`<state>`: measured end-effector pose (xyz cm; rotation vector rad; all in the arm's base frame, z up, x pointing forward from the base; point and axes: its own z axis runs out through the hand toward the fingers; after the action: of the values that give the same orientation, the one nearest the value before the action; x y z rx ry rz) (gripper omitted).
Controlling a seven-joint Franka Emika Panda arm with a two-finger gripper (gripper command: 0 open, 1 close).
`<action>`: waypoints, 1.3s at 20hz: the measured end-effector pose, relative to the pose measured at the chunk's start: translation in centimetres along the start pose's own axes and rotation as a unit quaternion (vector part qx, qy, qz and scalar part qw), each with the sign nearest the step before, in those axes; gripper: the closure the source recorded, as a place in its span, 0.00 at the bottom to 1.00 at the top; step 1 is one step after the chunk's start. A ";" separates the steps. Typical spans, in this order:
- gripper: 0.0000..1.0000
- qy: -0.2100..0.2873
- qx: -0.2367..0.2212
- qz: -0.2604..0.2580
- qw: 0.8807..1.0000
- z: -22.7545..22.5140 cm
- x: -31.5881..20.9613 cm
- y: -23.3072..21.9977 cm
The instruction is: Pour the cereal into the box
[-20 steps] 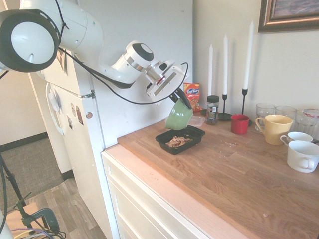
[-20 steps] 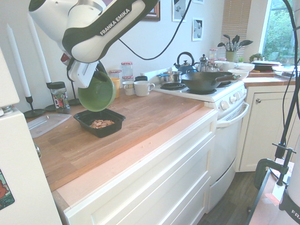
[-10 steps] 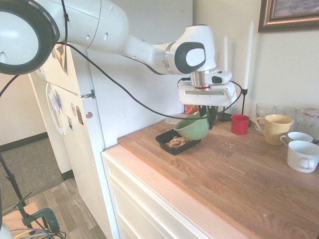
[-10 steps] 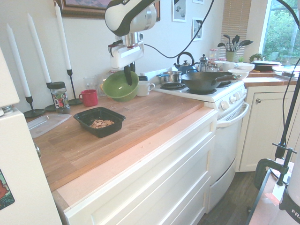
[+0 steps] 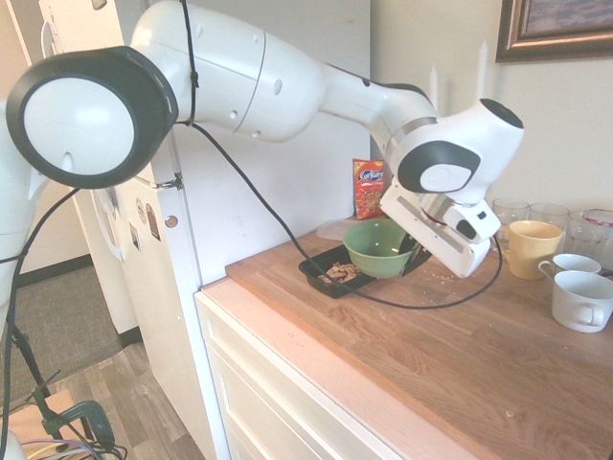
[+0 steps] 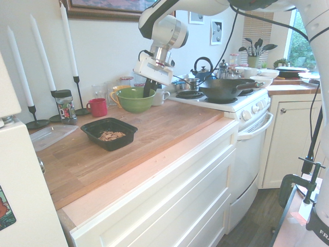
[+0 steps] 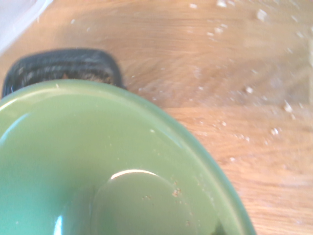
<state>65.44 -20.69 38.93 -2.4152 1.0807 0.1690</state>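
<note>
I see the cereal lying in the box on the surface. Beyond it, the claw, pinching the bowl rim, has swung it upright, away from the box. I judge pouring done; set-down remains.

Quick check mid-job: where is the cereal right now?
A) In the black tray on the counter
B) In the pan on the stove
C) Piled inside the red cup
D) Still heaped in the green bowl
A: the second exterior view shows the tan cereal lying in the black tray, while the wrist view shows the green bowl, held on the gripper, empty but for a few crumbs.
</note>
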 end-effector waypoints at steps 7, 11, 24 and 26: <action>1.00 -0.022 0.030 0.045 0.998 0.4 4.6 4.4; 1.00 -0.006 0.001 0.049 0.999 0.1 5.8 5.8; 1.00 0.029 -0.063 0.049 0.996 0.9 8.0 8.0; 1.00 0.031 -0.067 0.049 0.996 0.9 8.1 8.2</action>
<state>65.04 -30.31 32.56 -2.5018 1.2530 0.2078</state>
